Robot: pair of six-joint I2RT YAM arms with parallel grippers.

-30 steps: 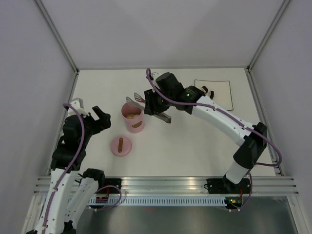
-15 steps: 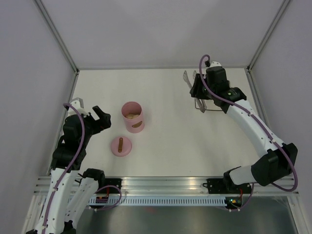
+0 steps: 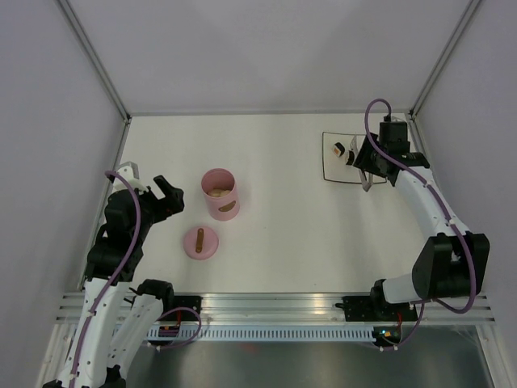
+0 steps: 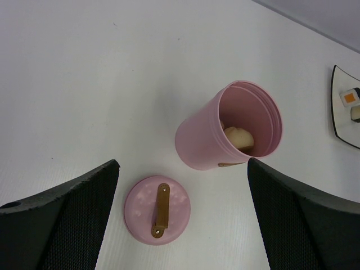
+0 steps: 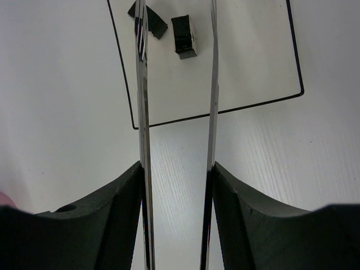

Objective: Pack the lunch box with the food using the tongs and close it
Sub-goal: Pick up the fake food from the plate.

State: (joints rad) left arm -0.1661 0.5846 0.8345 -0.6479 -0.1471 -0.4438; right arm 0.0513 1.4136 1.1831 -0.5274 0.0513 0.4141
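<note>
Top external view shows the white table with both arms reaching out from its near edge. The left gripper hovers at the left side, its fingers spread wide and holding nothing. The right gripper is at the far right over the square dark-edged plate; in its wrist view its two fingers are half closed against the outsides of the tongs, gripping them. The tongs' arms stand apart and reach out over the plate. The lunch box stands upright and uncovered at centre left, well apart from the plate, and its lid lies flat on the table just beside it, handle up. A beige piece of food sits inside the pot. On the plate, one dark piece lies between the tong arms, another at the left arm's tip.
</note>
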